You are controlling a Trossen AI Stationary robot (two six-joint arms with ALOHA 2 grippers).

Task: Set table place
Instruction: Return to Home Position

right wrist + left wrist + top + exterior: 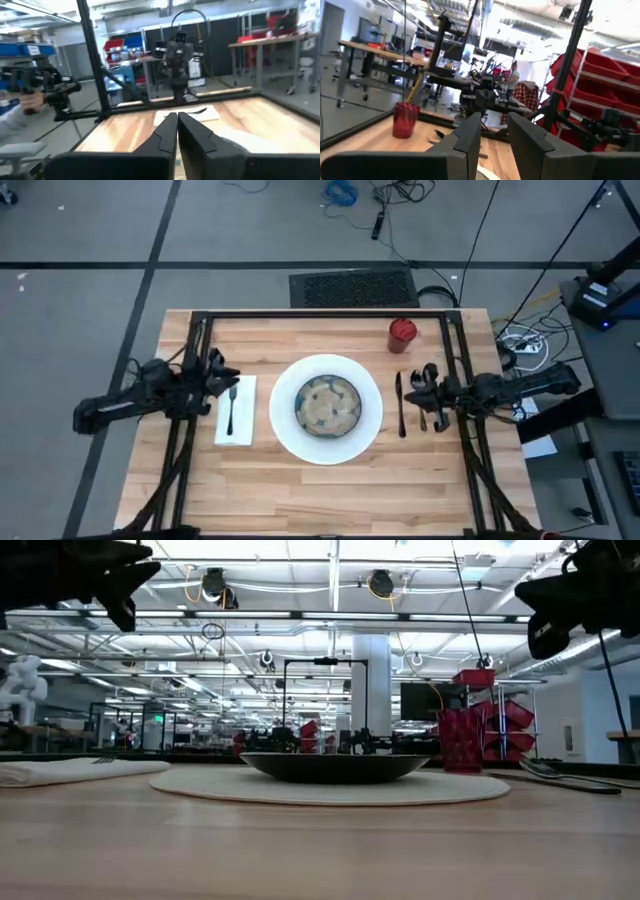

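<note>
The white plate (283,420) lies mid-table on the wooden table (330,490), with the speckled bowl (328,404) standing on it. Left of the plate lies the white napkin (243,425), with the fork (231,408) on top. The red cup (402,331) stands upright far right of the plate. The knife (400,405) and the spoon (565,778) lie flat to the plate's right. My left gripper (495,132) hovers open above the napkin's far end. My right gripper (177,125) hovers shut above the cutlery on the right. In the low view both are raised well clear of the table.
Black frame rails (320,315) run along the far edge and down both sides of the table. A black mat (352,287) and cables lie on the floor beyond. A person's hand (27,102) shows in the room past the table. Bare wood stretches in front of the plate.
</note>
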